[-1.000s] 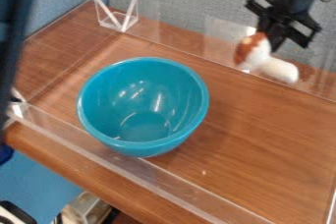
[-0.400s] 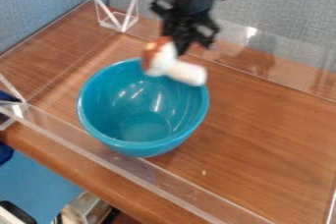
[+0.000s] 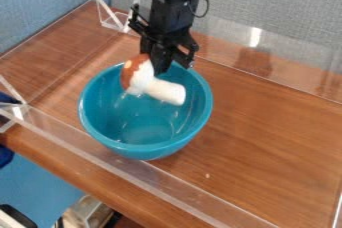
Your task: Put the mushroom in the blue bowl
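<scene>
The blue bowl point(image 3: 127, 122) sits on the wooden table, left of centre. My gripper point(image 3: 164, 67) hangs over the bowl's far half, pointing straight down, shut on the mushroom point(image 3: 150, 84). The mushroom lies tilted in the grip, reddish cap to the left and cream stem to the lower right, at about the level of the bowl's rim and inside its outline. The black arm rises from the gripper toward the top of the view.
A clear acrylic wall point(image 3: 201, 187) runs along the table's front edge, with more clear panels at the back. A small clear triangular stand point(image 3: 118, 14) is at the back left. Bare wood point(image 3: 274, 122) lies to the right of the bowl.
My gripper carried the mushroom from the back right of the table leftward and toward the camera, lowering it over the blue bowl. The bowl has stayed put.
</scene>
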Available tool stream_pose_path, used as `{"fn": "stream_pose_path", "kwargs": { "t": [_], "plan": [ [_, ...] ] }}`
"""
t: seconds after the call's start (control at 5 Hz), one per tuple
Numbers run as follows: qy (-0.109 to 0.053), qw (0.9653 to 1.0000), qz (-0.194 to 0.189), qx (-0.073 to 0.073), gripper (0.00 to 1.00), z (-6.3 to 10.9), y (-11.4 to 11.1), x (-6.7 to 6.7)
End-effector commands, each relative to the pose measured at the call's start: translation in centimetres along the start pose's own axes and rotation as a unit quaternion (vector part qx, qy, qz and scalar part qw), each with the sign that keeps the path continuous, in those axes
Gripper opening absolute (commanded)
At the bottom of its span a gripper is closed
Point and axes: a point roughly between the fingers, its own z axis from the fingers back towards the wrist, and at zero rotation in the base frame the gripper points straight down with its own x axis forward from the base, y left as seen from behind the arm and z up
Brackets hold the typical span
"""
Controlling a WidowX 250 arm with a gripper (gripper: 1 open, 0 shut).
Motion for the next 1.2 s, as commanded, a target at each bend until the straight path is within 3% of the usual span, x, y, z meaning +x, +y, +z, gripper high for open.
{"fn": "stream_pose_path", "kwargs": {
  "t": [0.0,0.4,0.8,1.0],
  "plan": [
    [-0.022,0.9988,0.044,-0.005,0.0,1.6,1.0,-0.5],
    [-0.011,0.9997,0.01,-0.021,0.0,-1.2,0.9,-1.7],
    [-0.021,0.9971,-0.071,-0.019,0.0,-0.6,-0.1,-1.5],
    [-0.025,0.9963,-0.08,-0.019,0.0,0.4,-0.4,-1.5]
  ]
}}
